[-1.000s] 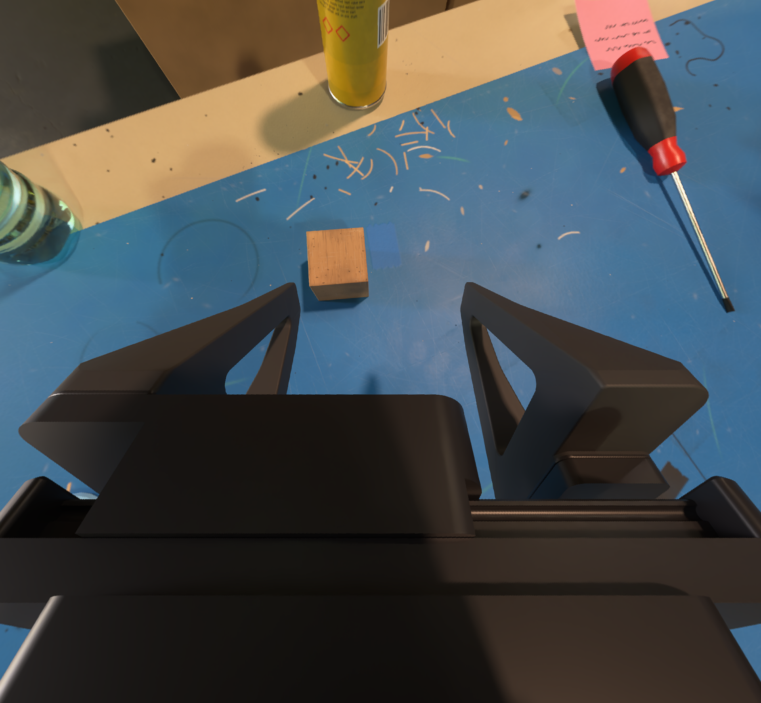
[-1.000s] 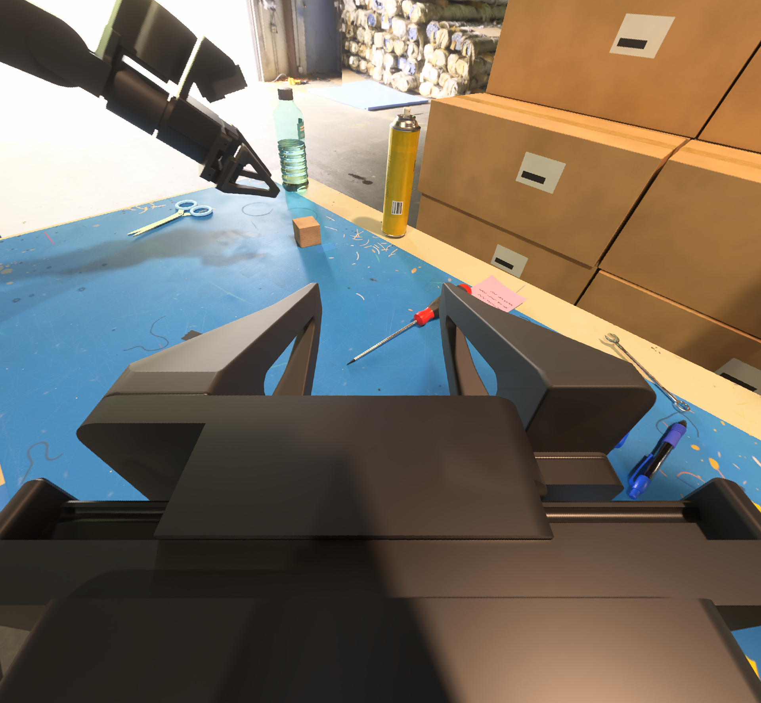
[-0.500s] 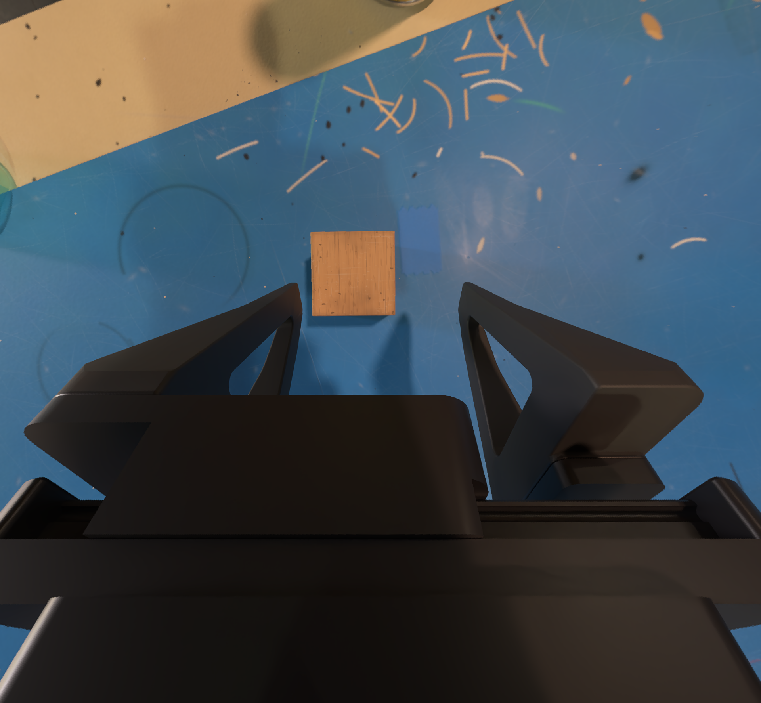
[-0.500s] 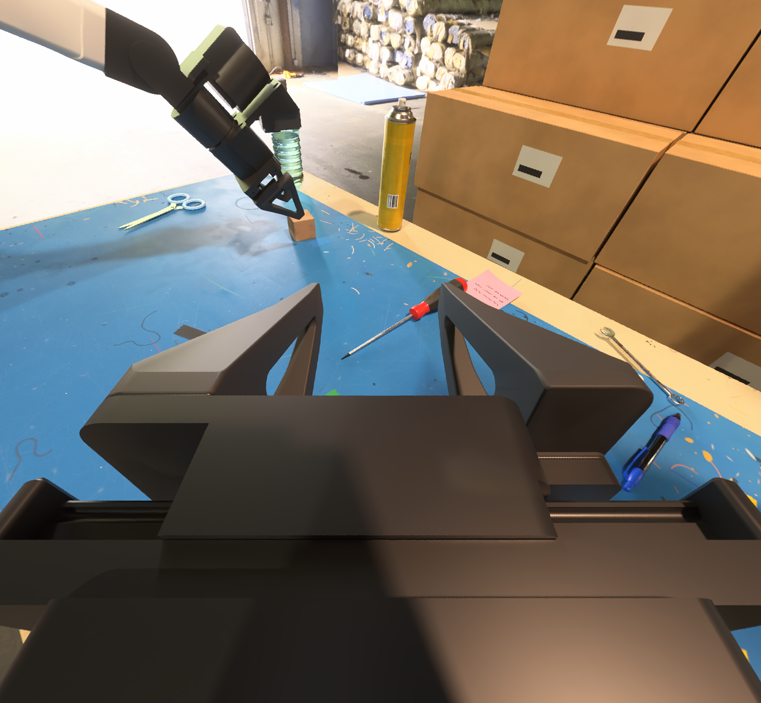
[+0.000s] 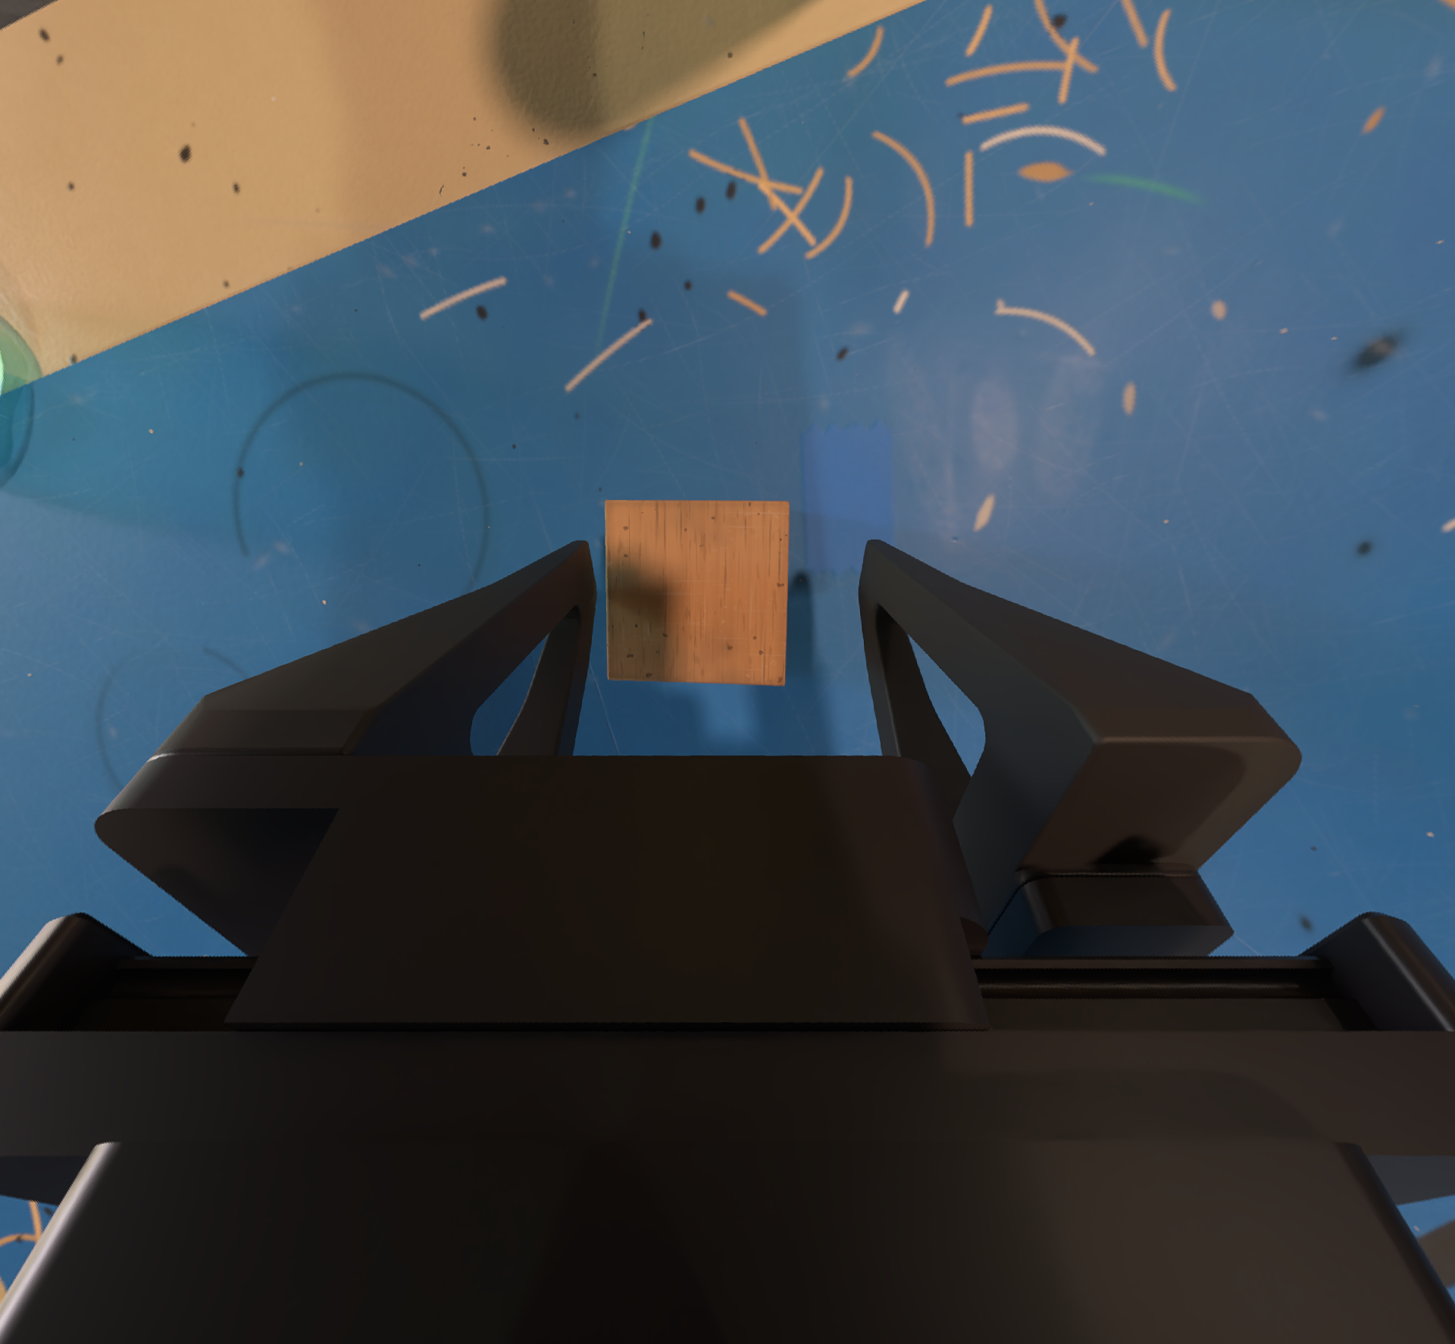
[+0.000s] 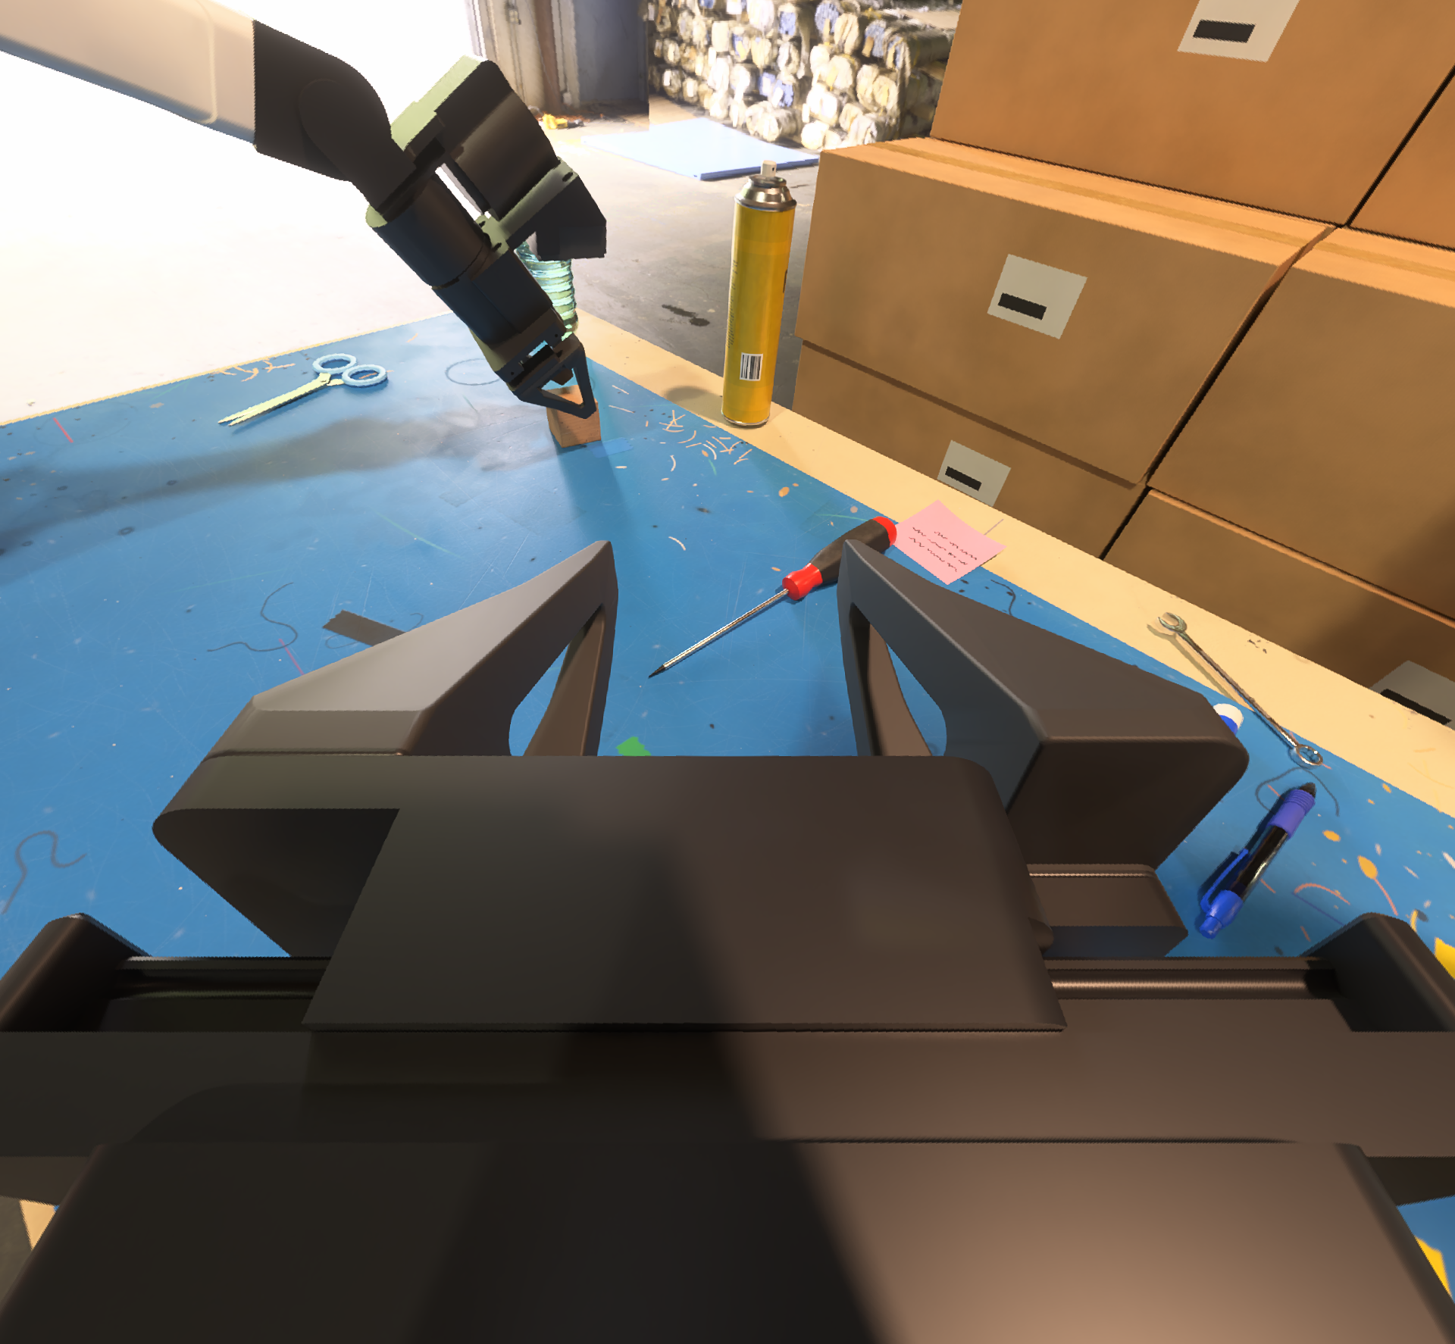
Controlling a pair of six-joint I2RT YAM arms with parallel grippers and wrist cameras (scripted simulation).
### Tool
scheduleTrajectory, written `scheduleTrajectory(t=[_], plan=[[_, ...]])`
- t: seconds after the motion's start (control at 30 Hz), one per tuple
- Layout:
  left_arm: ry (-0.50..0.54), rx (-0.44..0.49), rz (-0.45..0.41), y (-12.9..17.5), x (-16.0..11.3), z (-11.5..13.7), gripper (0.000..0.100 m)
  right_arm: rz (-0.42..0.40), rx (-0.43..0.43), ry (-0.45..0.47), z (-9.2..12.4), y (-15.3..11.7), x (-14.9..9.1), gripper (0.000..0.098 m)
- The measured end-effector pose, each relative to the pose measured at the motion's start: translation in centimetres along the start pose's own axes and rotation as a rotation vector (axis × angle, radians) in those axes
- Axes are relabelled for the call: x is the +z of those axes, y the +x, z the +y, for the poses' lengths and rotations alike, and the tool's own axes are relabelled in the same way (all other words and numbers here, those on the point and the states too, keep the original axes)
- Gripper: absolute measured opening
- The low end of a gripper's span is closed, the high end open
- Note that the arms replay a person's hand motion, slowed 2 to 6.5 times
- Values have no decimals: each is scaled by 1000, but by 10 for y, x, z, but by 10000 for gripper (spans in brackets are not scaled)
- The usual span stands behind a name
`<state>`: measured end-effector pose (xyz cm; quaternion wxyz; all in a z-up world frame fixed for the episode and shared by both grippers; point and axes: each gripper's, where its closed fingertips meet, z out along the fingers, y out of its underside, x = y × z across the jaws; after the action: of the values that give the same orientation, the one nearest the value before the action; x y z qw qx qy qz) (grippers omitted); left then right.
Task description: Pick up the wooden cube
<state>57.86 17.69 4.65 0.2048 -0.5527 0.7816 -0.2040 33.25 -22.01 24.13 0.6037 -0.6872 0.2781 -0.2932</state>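
The left claw [image 5: 724, 558], spread wide and holding nothing, straddles the wooden cube [image 5: 697, 591].

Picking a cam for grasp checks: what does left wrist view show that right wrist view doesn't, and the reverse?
Only the left wrist view: the wooden cube's top face between the open left claw, offset toward one finger with a gap on the other side.

Only the right wrist view: the open, empty right claw, screwdriver, pink note, scissors, pen, wrench, cardboard boxes.

Both: cube, left claw, yellow spray can, blue mat.
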Motion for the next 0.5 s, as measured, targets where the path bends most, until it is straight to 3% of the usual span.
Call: scheduleTrajectory(t=[0.17, 0.33, 0.5], plan=[[-32, 31, -53, -4, 9, 4, 544, 3, -13, -10, 1, 1, 3, 477], [-60, 63, -92, -8, 16, 8, 438, 14, -27, -25, 4, 1, 6, 476], [-54, 79, -96, -9, 17, 8, 440, 17, -39, -38, 7, 0, 7, 476]])
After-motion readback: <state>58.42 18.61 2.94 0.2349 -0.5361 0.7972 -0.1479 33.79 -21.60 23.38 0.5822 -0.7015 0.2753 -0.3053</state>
